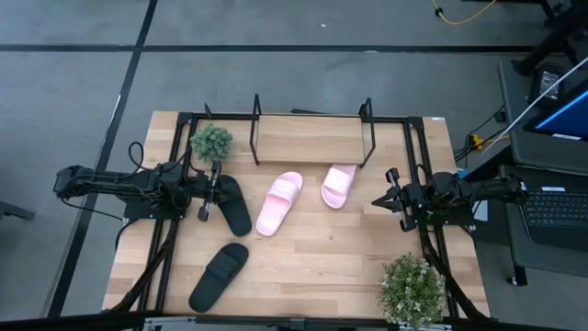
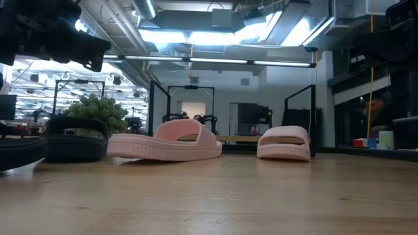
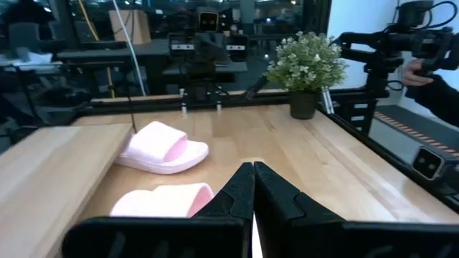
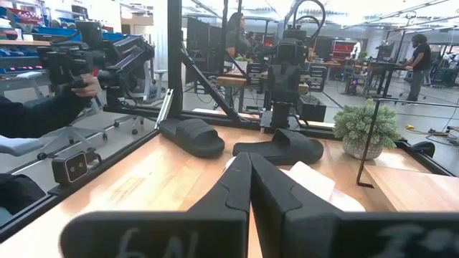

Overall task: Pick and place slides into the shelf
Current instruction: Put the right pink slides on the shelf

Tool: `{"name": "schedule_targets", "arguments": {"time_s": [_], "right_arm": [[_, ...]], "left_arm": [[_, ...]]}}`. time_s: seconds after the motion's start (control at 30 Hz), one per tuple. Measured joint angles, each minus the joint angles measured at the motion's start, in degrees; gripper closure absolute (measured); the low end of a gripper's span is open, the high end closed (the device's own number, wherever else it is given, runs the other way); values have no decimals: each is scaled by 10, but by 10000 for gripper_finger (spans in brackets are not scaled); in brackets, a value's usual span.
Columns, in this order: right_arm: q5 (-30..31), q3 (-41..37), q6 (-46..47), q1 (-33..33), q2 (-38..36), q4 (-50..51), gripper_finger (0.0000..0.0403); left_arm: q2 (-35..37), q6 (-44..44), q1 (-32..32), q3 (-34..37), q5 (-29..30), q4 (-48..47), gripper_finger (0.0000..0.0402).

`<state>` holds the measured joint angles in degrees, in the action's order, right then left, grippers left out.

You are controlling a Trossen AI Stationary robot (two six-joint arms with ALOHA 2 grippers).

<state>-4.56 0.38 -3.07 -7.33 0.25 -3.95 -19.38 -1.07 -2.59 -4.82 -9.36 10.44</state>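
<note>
The shelf (image 1: 310, 138), a light board in a black wire frame, stands at the table's far middle. In front of it, two pale pink slides (image 1: 279, 202) (image 1: 339, 184) lie sole-down on the tabletop. One black slide (image 1: 236, 207) lies just right of my left gripper (image 1: 213, 193), and another (image 1: 219, 276) lies nearer the front edge. My left gripper (image 3: 252, 175) is shut, holds nothing and points level toward the pink slides (image 3: 162, 147). At the right, my right gripper (image 1: 377, 200) (image 4: 248, 163) is shut and holds nothing. It points level toward the black slides (image 4: 192, 136) (image 4: 281, 149).
A potted plant (image 1: 211, 141) stands at the far left beside the shelf, another (image 1: 412, 290) at the near right corner. Black frame rails (image 1: 418, 184) run along the table's sides. A person's hand on a handle (image 4: 86, 86) shows beyond the table.
</note>
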Motion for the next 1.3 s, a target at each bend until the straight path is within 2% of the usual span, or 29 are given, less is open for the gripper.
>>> {"name": "schedule_targets", "arguments": {"time_s": [0.5, 0.97, 1.13, 1.3], "right_arm": [[0, 0, 16, 0, 0, -5, 393], [0, 0, 38, 0, 0, -77, 393], [1, 32, 12, 0, 8, -75, 393], [1, 65, 9, 0, 53, -70, 393]], "left_arm": [[-21, 5, 0, 0, -2, -18, 401], [-21, -10, 0, 0, 3, -7, 401], [-21, -10, 0, 0, 23, -7, 401], [-21, -10, 0, 0, 29, -7, 401]]}}
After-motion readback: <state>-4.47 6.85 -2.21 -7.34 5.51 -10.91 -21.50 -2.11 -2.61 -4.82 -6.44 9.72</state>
